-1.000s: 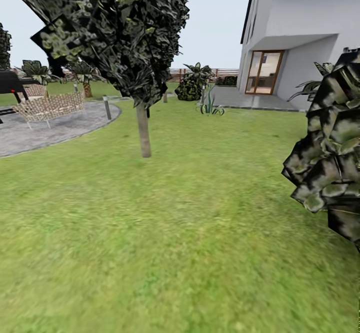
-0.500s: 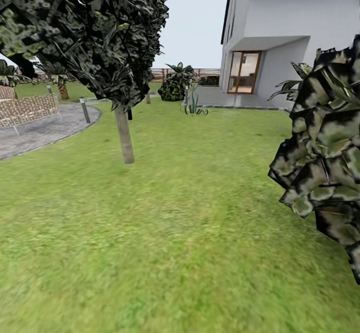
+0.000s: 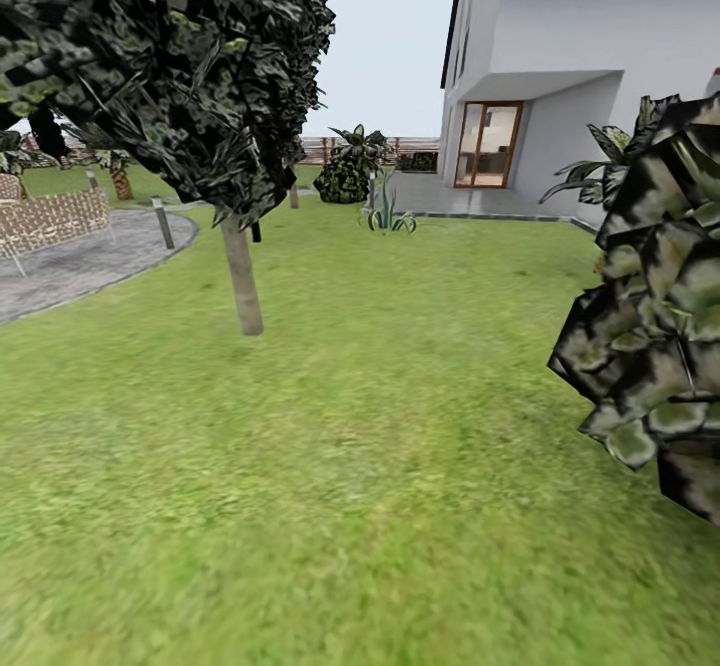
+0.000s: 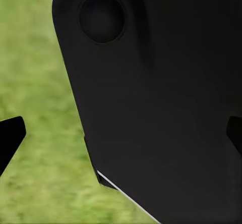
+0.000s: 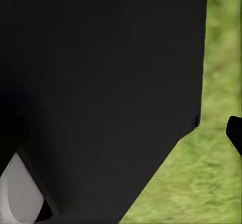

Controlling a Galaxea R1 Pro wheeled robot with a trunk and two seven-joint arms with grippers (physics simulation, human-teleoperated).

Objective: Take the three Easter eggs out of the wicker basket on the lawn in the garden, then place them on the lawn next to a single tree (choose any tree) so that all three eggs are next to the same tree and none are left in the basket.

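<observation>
The lawn (image 3: 350, 426) spreads out ahead of me in the head view. A tree (image 3: 243, 286) with a pale grey trunk and dark speckled leaves stands on it to the left, a few metres off. The Easter eggs and the wicker basket are out of view. In the left wrist view my left gripper (image 4: 121, 133) is open, its dark fingertips (image 4: 10, 135) far apart against my black body, with grass behind. In the right wrist view my right gripper (image 5: 121, 133) is open, one fingertip (image 5: 235, 133) showing at the picture's edge over grass.
Dark leafy foliage (image 3: 650, 326) hangs close on the right. A white house (image 3: 600, 46) with a glass door stands at the back right. A grey paved circle (image 3: 80, 261) with a woven bench (image 3: 50, 221) and a bollard (image 3: 163, 223) lies left. A bush (image 3: 347, 176) and fence (image 3: 320, 149) are far back.
The whole head view has shifted: my camera has turned right and moved slightly forward, so the tree and paved circle sit further left in the picture. Nothing on the lawn moved.
</observation>
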